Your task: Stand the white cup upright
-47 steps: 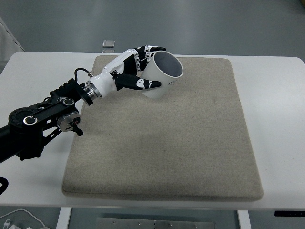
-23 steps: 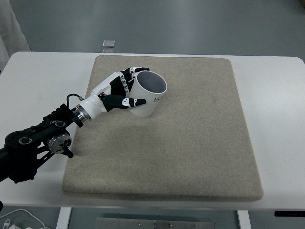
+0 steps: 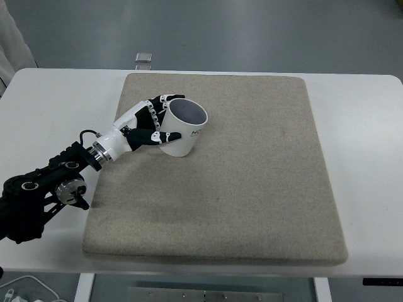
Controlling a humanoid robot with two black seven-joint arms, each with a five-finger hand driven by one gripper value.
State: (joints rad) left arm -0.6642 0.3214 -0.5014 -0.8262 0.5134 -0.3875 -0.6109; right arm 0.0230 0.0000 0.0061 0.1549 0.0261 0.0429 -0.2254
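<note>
Grey floor fills the top of the view beyond a white surface that carries a large beige mat. On the mat, toward its ten o'clock corner, stands the cup, white, with a grey inside and small dark print on its side. Its mouth faces up and leans a little toward one o'clock, and its base appears to rest on the mat, though contact cannot be told for sure. From the left edge a black arm reaches in over the surface toward one o'clock and ends in a white wrist and the left robot hand. That robot hand is closed around the cup from its nine o'clock side: the fingers curl over the far wall near the rim, and the thumb presses on the near wall. A small grey square object lies on the floor beyond the surface, at twelve o'clock of the robot hand. White cable shows at the lower left corner, below the surface edge.
</note>
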